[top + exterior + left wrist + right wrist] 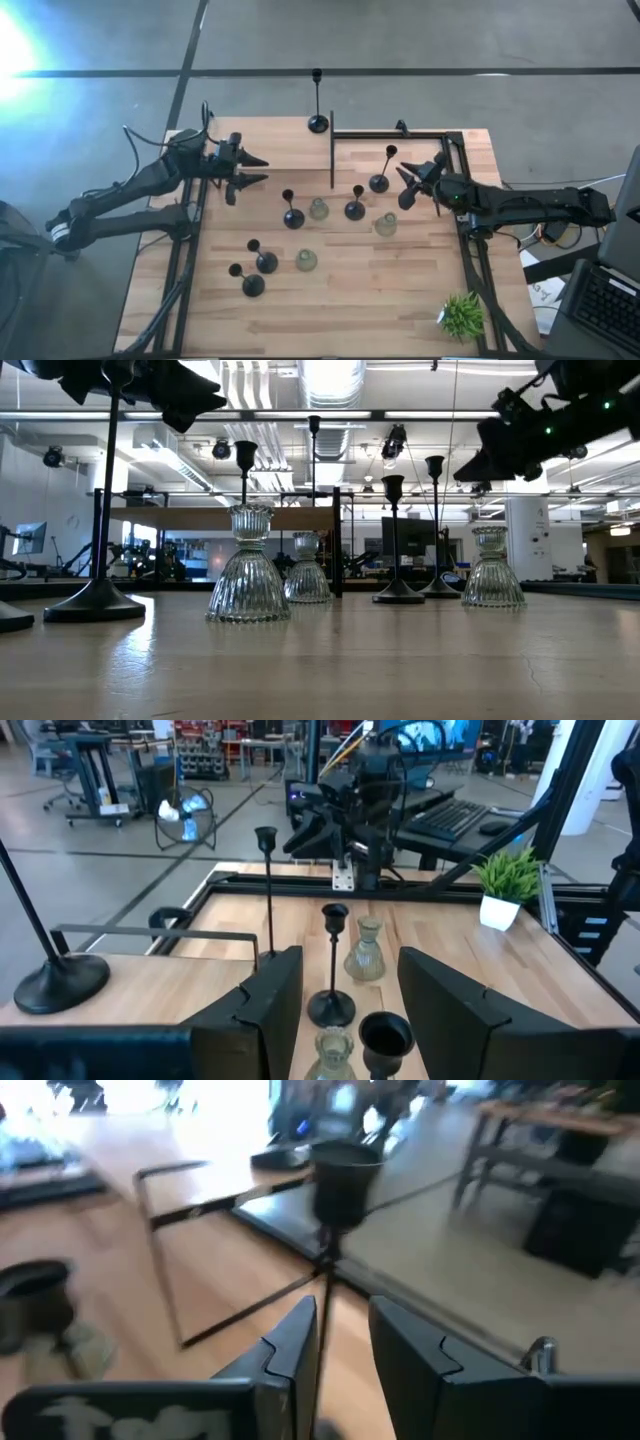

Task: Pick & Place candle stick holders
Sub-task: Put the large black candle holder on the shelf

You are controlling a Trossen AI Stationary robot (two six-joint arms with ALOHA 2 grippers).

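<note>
Several black candle stick holders with round bases stand on the wooden table [420,290], among three pale glass ones [318,209] [386,225] [306,260]. My right gripper [403,185] [340,1315] is open at the far right. Its fingers are just short of the thin stem [327,1270] of a black holder [380,183], below that holder's cup [345,1175]. My left gripper [262,170] [345,1010] is open above the table's far left part and holds nothing. It points toward a short black holder [332,1005] and a glass one [365,952]. My right gripper comes nearly level from the table's right side, with the black holder's stem [325,1295] upright just beyond its open fingers. The stem stands close ahead of the fingertips. The holder's base [380,184] rests on the table.
A tall black holder [317,124] stands at the table's far edge. A thin black upright bar [332,150] rises beside the right gripper's holder. Black rails [190,250] [470,270] run along both sides. A small potted plant [462,315] stands at the near right corner.
</note>
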